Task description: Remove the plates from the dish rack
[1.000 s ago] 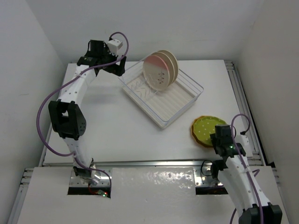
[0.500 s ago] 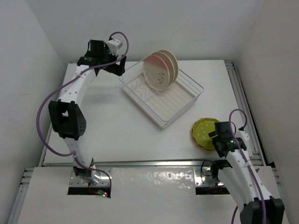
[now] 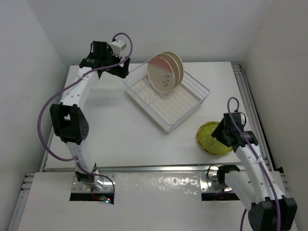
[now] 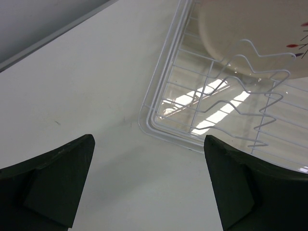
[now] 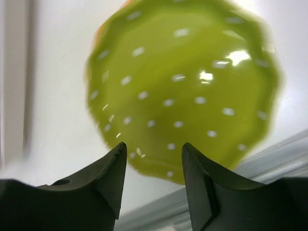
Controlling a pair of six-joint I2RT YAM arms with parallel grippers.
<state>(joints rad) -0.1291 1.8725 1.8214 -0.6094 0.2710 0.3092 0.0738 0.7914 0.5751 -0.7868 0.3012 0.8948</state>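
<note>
You're mid-unload: the yellow-green plate (image 5: 192, 96) is lying on the table (image 3: 120, 125), and your right gripper (image 5: 153, 149) is hanging over it, spread and empty, seemingly clear of it, though the view's blurred. The pink plate (image 3: 161, 76) and beige plate (image 3: 177, 61) are standing in the dish rack (image 3: 166, 129). Your left gripper (image 4: 148, 140), wide and empty, is sitting by its corner. Next you're needing a rim grasp on yellow-green.

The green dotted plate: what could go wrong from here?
The open right gripper hangs by the yellow-green plate; a nudge could slide it off the orange plate beneath. The left gripper hovers at the dish rack corner; a bump might tip the upright pink plate and beige plate.
</note>
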